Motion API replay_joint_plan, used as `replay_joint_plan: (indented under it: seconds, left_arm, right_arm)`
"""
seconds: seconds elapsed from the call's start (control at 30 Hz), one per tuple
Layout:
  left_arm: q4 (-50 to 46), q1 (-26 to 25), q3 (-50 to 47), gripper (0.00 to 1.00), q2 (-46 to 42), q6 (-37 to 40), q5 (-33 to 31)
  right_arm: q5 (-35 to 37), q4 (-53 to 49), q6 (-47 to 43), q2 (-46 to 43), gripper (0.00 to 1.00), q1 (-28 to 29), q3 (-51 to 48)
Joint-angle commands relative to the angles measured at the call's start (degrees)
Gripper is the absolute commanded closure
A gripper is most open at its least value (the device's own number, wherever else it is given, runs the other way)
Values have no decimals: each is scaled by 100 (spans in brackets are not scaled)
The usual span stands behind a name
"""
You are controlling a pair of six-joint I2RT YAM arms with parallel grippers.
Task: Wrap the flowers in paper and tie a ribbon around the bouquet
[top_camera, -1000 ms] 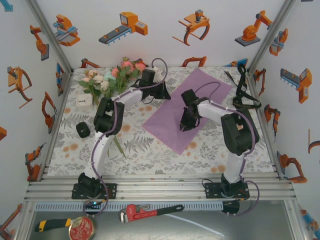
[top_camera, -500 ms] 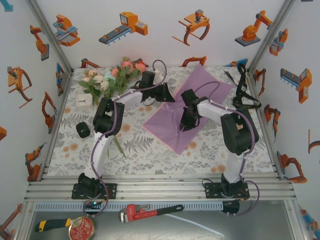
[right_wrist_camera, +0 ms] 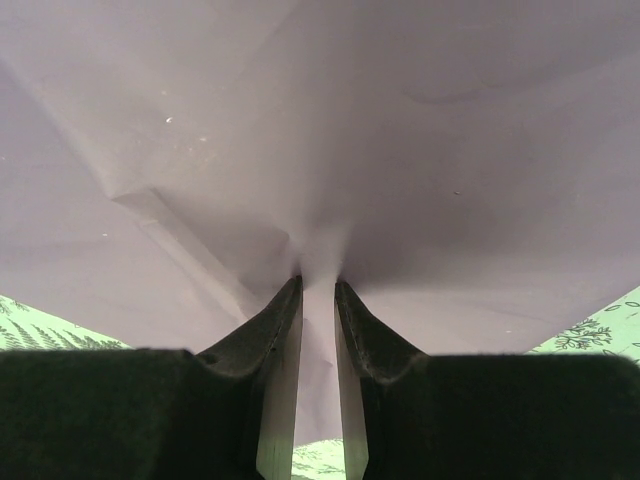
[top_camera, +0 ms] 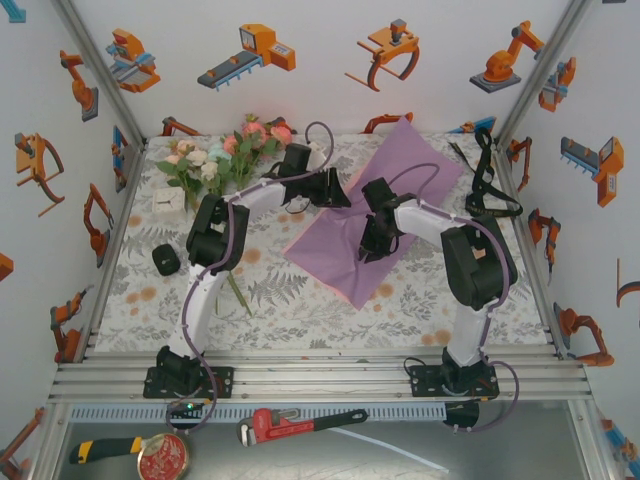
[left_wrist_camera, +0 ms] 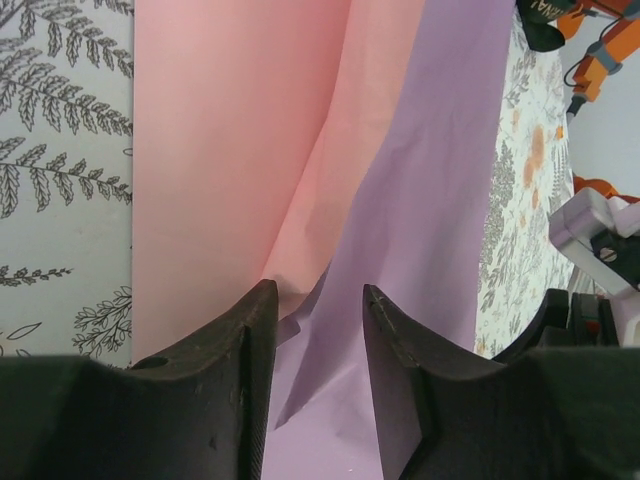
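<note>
Shifted over the preceding second: the left gripper (top_camera: 340,192) had moved only slightly, at the left edge of the paper (top_camera: 420,160). The sheet, flat a second before, had buckled, its far corner risen toward the back wall and its left edge lifted.

Item 1. Flowers (top_camera: 225,150): bunched at the far left of the floral table cover (top_camera: 300,300), blooms toward the back wall, loose and unwrapped, well apart from the paper. Position unchanged.

Item 2. Left gripper (left_wrist_camera: 318,292): at the paper's raised left edge. Fingers (left_wrist_camera: 250,340) stood apart, wider than a second before. In the left wrist view a fold of lilac sheet ran through the gap without being pressed.

Item 3. Paper (left_wrist_camera: 430,200): right of centre on the table cover, lilac face up. Its pink underside was exposed where the left edge curled over.

Item 4. Right gripper (top_camera: 368,252): on the middle of the sheet, place unchanged. In the right wrist view its fingers (right_wrist_camera: 270,330) were drawn close on a pinched ridge of paper (right_wrist_camera: 400,150), with creases radiating from the grip point (right_wrist_camera: 318,282).

Item 5. Ribbon (top_camera: 487,180): black band looped at the far right edge of the table, beside the paper's right corner, unmoved.
</note>
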Motion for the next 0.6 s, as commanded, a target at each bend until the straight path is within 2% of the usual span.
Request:
replay_joint_plan:
  seconds: [0.0,0.3,0.4,0.5,0.57]
  left_arm:
    - [-48,10,233,59,111,71,-5]
    - [-375,-48,382,61,273,417,-304]
    - [-780,-113,611,69,365,556,-779]
    - [-760,-155,703,78,408,477,-1051]
    - [-865,-202,834,92,445,543,-1171]
  right_arm:
    - [103,2,-52,292,76,9,-34]
    - [68,-7,-80,271,76,9,-56]
    - [34,-7,-87,268,76,8,-52]
    - [-1,-15,-114,228,75,9,-42]
    - [-20,-67,-139,202,73,8,13]
